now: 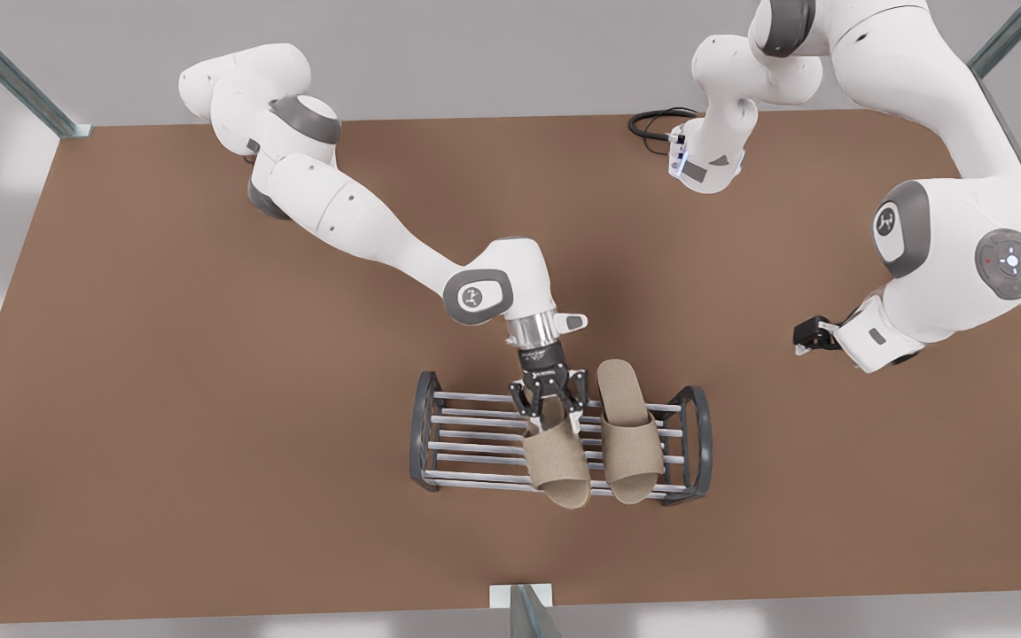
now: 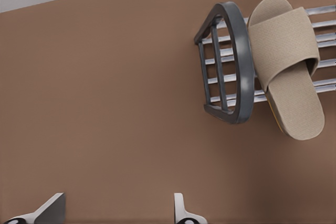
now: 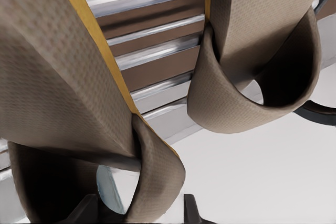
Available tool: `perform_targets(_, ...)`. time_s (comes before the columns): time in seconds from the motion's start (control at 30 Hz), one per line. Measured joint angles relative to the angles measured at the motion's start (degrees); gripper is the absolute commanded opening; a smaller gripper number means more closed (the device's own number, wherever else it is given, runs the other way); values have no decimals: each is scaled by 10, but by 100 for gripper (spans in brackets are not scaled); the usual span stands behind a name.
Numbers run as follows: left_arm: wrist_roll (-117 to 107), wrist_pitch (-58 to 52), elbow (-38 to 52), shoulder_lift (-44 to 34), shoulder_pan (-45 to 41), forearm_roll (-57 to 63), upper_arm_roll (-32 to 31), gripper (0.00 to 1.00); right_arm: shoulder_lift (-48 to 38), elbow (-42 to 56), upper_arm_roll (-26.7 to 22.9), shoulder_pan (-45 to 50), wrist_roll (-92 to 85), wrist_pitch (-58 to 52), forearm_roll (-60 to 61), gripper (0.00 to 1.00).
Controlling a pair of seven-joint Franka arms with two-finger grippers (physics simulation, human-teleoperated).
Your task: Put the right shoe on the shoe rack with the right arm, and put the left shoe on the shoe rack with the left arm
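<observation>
The shoe rack (image 1: 466,434) stands at the middle front of the brown table. One beige slipper, the left shoe (image 1: 630,434), lies flat across its bars near the end frame (image 2: 231,66) on the front view's right. The right shoe (image 1: 557,461) lies beside it, skewed, its toe past the rack's front bar. My right gripper (image 1: 550,412), on the arm from the front view's left, has its fingers apart at this shoe's strap. Up close, the right shoe (image 3: 63,77) and the left shoe (image 3: 257,51) hang over the bars (image 3: 152,51). My left gripper (image 1: 801,337) waits open at the front view's right, fingertips (image 2: 52,205) apart, facing the left shoe (image 2: 291,61).
A black cable (image 1: 652,120) lies at the table's back edge by the base of the arm on the front view's right. A metal post (image 1: 524,607) stands at the front edge. Bare table (image 1: 165,443) stretches to the front view's left of the rack.
</observation>
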Motion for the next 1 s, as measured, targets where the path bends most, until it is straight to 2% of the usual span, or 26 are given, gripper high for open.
perform_targets(0.2, 4, -3, 0, 0, -15, 0, 14, 100, -3, -2, -1, 0, 12, 3, 6, 100)
perform_targets(0.27, 5, -4, 0, 0, -15, 0, 14, 100, -43, -16, 5, -2, 7, -2, 29, 100)
perform_targets(0.33, 6, -5, 0, 0, -15, 0, 14, 100, -100, -28, 51, -12, -2, -28, 124, 100)
perform_targets(0.37, 7, -6, 0, 0, -16, 0, 13, 100, -130, -35, 90, -20, -3, -53, 185, 100)
perform_targets(0.4, 7, -7, 0, 0, -16, 0, 13, 100, -149, -36, 159, -44, 1, -85, 245, 100)
perform_targets(0.43, 7, -8, 0, 0, -16, 0, 13, 100, -182, -31, 200, -64, 10, -124, 318, 100)
perform_targets(0.47, 8, -8, 0, 0, -16, 0, 13, 100, -229, -29, 217, -103, 20, -167, 397, 100)
perform_targets(0.5, 8, -6, 1, 0, -16, -1, 13, 100, -282, -31, 201, -151, 30, -208, 468, 100)
perform_targets(0.57, 9, 0, 1, 1, -15, -4, 13, 100, -330, -29, 169, -209, 48, -279, 576, 100)
perform_targets(0.6, 9, 4, 1, 2, -16, -5, 12, 100, -341, -29, 130, -223, 56, -311, 629, 100)
perform_targets(0.63, 9, 8, 1, 4, -17, -6, 12, 100, -357, -29, 22, -190, 64, -337, 691, 100)
perform_targets(0.67, 9, 11, 1, 4, -18, -6, 11, 100, -374, -32, -123, -132, 72, -360, 766, 100)
perform_targets(0.7, 10, 14, 1, 5, -18, -7, 11, 100, -393, -50, -236, -96, 82, -380, 843, 100)
perform_targets(0.77, 10, 19, 0, 5, -19, -7, 10, 100, -445, -121, -358, -66, 129, -412, 976, 100)
perform_targets(0.83, 10, 21, 0, 5, -19, -7, 10, 100, -501, -204, -444, -67, 178, -436, 1049, 100)
perform_targets(0.87, 10, 22, 0, 5, -19, -7, 11, 100, -514, -214, -462, -74, 201, -447, 1056, 100)
perform_targets(1.0, 11, 25, 0, 14, -19, -6, 10, 100, -518, -219, -480, -102, 280, -476, 1063, 100)
